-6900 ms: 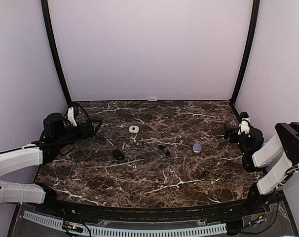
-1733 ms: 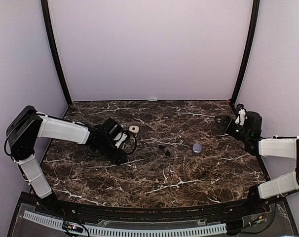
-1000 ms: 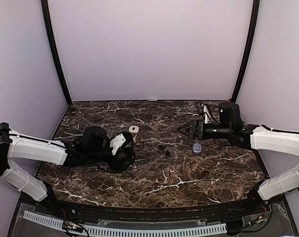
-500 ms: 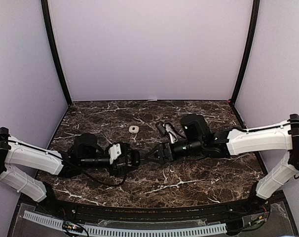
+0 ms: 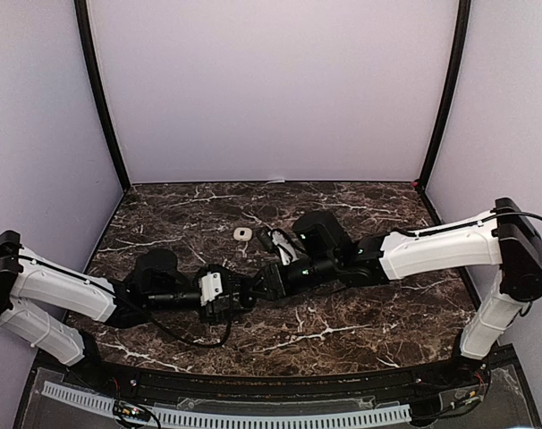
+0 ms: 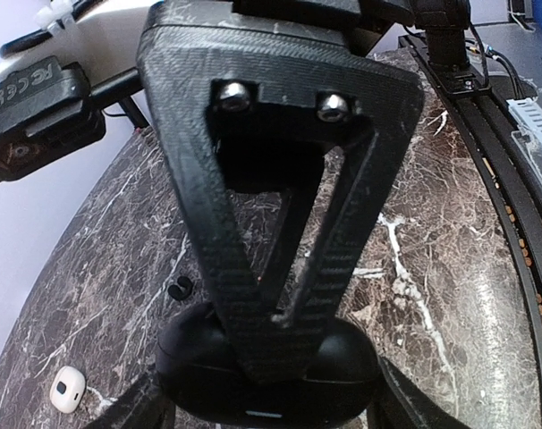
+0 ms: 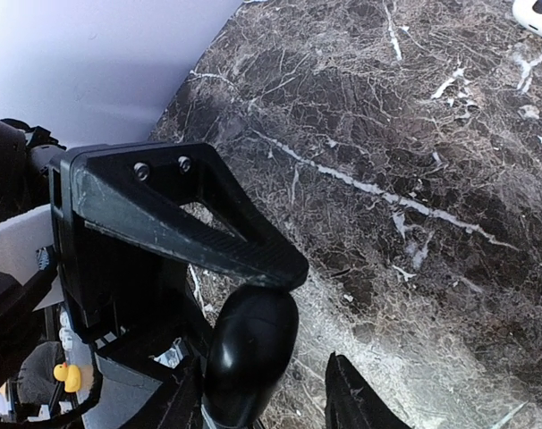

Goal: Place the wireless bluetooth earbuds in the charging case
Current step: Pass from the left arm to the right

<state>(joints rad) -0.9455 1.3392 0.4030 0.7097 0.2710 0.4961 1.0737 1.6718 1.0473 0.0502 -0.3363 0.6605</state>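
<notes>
My left gripper (image 5: 243,294) is shut on the black charging case (image 6: 266,380), which sits between its two fingers (image 6: 139,409) well above the marble. My right gripper (image 5: 265,283) has come in from the opposite side and straddles the same black case (image 7: 250,350). In the right wrist view the case lies against one finger, and a gap shows before the other finger (image 7: 347,398). Two small dark earbuds lie on the marble beyond the case. In the top view the right arm hides the earbuds.
A small white case (image 5: 242,233) lies on the dark marble table (image 5: 164,214) behind the grippers, also the white case (image 6: 67,391) in the left wrist view. The right arm (image 5: 432,246) stretches across the table's middle. Pale walls enclose three sides.
My right arm swept left across the table to meet the left gripper, and its jaws narrowed around the black case. The left gripper moved right and closed on the case.
</notes>
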